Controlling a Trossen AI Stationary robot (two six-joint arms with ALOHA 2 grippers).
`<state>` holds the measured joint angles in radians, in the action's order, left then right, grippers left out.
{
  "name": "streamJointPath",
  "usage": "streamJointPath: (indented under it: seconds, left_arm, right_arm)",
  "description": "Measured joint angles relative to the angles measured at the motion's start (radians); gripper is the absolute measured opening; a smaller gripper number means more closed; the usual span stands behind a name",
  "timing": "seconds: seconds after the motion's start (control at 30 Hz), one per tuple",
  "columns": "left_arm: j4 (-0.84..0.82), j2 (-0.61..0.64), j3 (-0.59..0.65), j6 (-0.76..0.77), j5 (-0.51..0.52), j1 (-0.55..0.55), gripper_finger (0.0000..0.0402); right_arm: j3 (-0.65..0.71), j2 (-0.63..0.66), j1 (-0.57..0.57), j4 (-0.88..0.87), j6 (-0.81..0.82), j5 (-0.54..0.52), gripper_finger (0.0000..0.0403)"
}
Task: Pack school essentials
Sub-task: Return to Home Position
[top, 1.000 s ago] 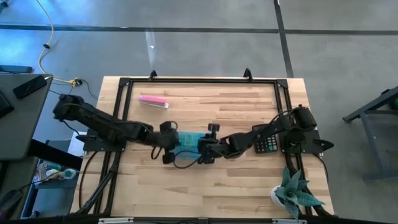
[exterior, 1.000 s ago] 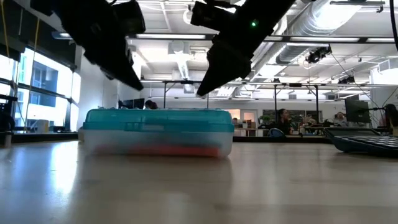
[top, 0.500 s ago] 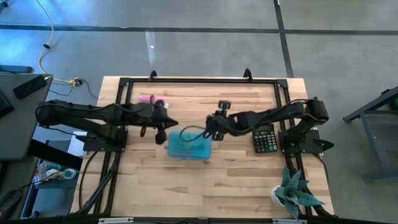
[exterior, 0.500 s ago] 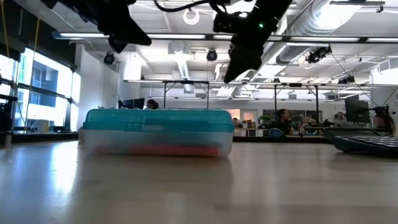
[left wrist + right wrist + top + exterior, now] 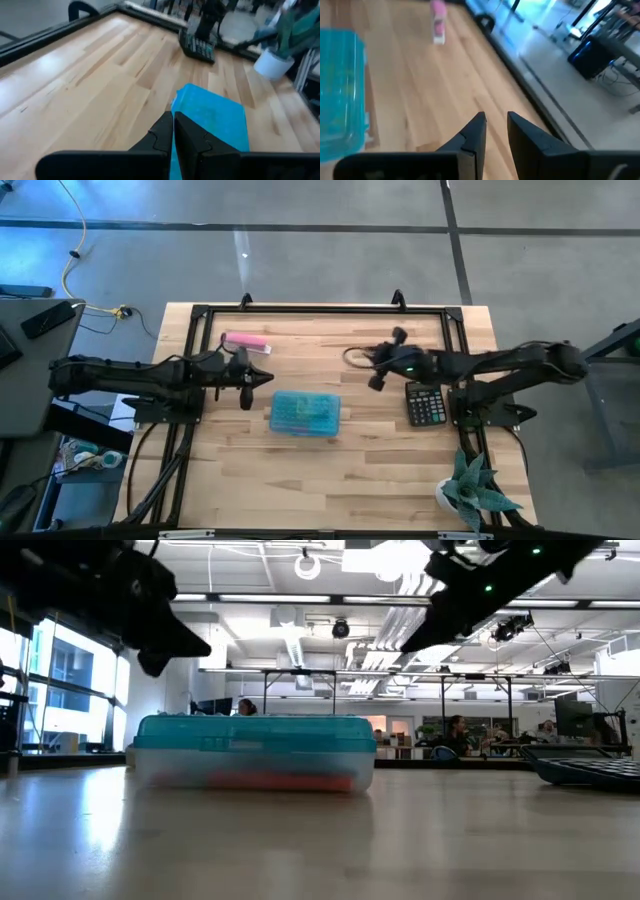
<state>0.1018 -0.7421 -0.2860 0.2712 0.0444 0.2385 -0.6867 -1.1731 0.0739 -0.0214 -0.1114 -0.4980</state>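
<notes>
Centrally, teal box [image 5: 305, 414] lies shut; left jaws closed; right jaws parted.

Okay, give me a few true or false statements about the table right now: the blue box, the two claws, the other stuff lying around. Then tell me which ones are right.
1. The teal supply box lies closed on the table. True.
2. The left claw is gripping the box. False: it is shut on nothing and hangs clear of the box, on the left arm's side.
3. The calculator lies on the right arm's side of the table. True.
4. The pink item is inside the box. False: it lies on bare wood near the table's far edge.
5. The right claw is open and holds nothing. True.
</notes>
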Motion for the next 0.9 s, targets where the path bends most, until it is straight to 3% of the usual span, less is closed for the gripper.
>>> streamJointPath:
  seconds: [0.17,0.47,0.7,0.9]
  left_arm:
    - [0.089,0.124,0.123,0.032,-0.008,0.003,0.0007]
    - [0.075,0.363,0.163,0.005,-0.040,0.010,0.0007]
    - [0.089,0.506,0.221,-0.027,-0.063,0.010,0.0007]
    - [0.115,0.554,0.275,-0.013,-0.065,0.010,0.0007]
  right_arm:
    - [0.129,0.214,0.007,0.098,0.000,0.000,0.0071]
    - [0.298,0.529,0.007,0.112,0.033,0.000,0.0071]
    - [0.408,0.697,0.006,0.109,0.067,0.000,0.0071]
    - [0.518,0.799,0.006,0.115,0.132,0.027,0.0071]
